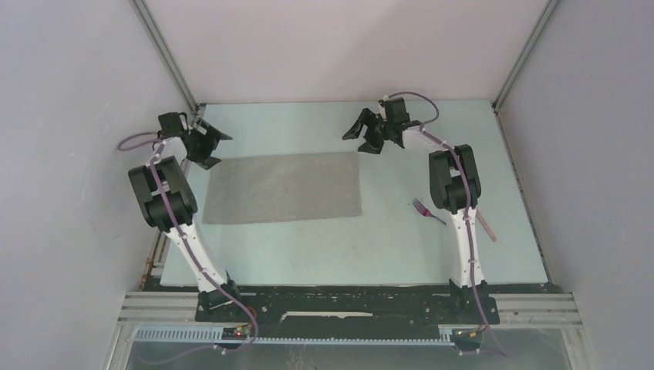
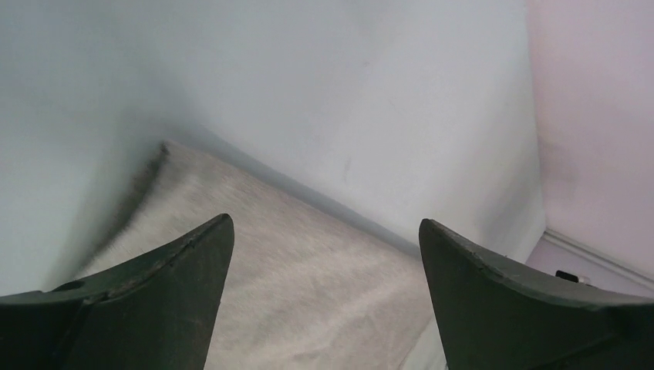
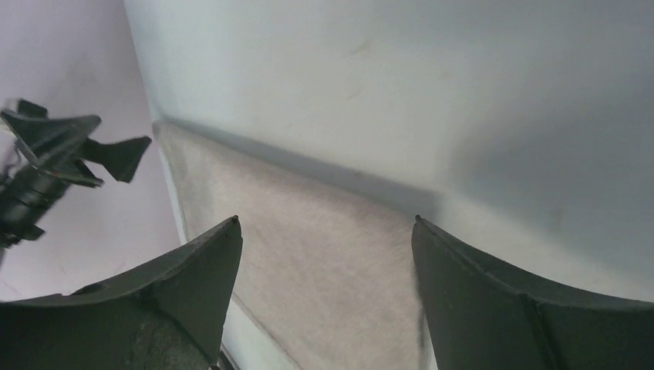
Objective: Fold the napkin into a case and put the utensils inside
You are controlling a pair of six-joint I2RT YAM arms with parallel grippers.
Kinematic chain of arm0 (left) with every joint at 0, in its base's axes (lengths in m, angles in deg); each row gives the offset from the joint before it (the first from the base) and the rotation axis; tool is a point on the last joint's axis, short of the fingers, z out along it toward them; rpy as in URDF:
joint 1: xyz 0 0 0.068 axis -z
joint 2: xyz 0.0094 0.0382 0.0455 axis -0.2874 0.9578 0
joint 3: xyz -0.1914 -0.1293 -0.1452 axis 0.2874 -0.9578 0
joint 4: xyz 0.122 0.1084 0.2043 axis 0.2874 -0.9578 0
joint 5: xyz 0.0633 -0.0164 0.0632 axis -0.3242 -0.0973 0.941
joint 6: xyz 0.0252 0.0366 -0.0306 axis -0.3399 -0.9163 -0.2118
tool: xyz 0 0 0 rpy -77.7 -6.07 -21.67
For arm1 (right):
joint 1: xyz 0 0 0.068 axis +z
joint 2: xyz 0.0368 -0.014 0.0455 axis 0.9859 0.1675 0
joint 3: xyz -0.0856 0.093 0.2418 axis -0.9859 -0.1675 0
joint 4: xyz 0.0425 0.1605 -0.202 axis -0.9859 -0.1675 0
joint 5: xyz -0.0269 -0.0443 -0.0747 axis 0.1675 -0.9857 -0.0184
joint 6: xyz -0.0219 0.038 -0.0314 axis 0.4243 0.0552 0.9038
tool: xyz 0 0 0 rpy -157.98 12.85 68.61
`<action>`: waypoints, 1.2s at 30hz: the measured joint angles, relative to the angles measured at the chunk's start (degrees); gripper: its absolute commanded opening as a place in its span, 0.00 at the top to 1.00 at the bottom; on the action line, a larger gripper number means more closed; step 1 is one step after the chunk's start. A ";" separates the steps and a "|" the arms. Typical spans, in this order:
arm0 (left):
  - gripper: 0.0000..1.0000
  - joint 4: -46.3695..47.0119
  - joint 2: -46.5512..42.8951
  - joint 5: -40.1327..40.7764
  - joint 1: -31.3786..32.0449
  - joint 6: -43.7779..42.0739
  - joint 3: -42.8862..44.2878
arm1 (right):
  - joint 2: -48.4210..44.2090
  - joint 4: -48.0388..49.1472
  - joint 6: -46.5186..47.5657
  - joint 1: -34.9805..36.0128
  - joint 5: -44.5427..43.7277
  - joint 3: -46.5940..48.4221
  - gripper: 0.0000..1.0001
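The napkin [image 1: 284, 187] lay flat on the table [image 1: 370, 247], left of centre and midway between the far and near edges. The left gripper [image 1: 218, 149] hung over the napkin's far left corner, and the right gripper [image 1: 356, 141] hung just past its far right corner. The two faced each other along the napkin's far edge. Right of the napkin and well apart from it, the fork [image 1: 426, 210] lay on the table, tines pointing far-left, its handle ending just left of the right arm. A second utensil handle [image 1: 487, 227] lay just right of that arm, near the table's right edge.
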 measured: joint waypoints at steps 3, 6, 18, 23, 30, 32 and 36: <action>0.04 0.15 -4.55 -0.04 2.08 0.68 -1.86 | -3.93 -1.66 2.03 2.16 -0.55 -0.98 0.11; 0.04 3.26 -8.61 -0.98 5.44 3.08 -4.55 | -6.78 0.20 2.23 4.96 0.74 -1.40 0.11; 0.05 18.14 -0.42 -3.76 22.80 12.66 -9.42 | 1.81 14.64 -6.75 5.57 9.77 -5.22 0.10; 0.05 18.45 2.05 -3.85 19.98 12.98 -8.46 | 1.60 17.31 -8.46 0.76 12.35 -8.72 0.09; 0.04 13.40 0.39 -1.95 13.75 9.14 -7.96 | -0.98 12.61 -5.29 -0.83 9.53 -9.38 0.08; 0.04 9.90 -1.51 -1.16 12.41 6.91 -7.96 | -2.51 8.76 -2.75 0.00 6.97 -8.85 0.07; 0.04 6.75 -5.84 -0.98 9.66 4.72 -7.93 | -3.63 5.97 -1.11 2.95 4.33 -4.76 0.03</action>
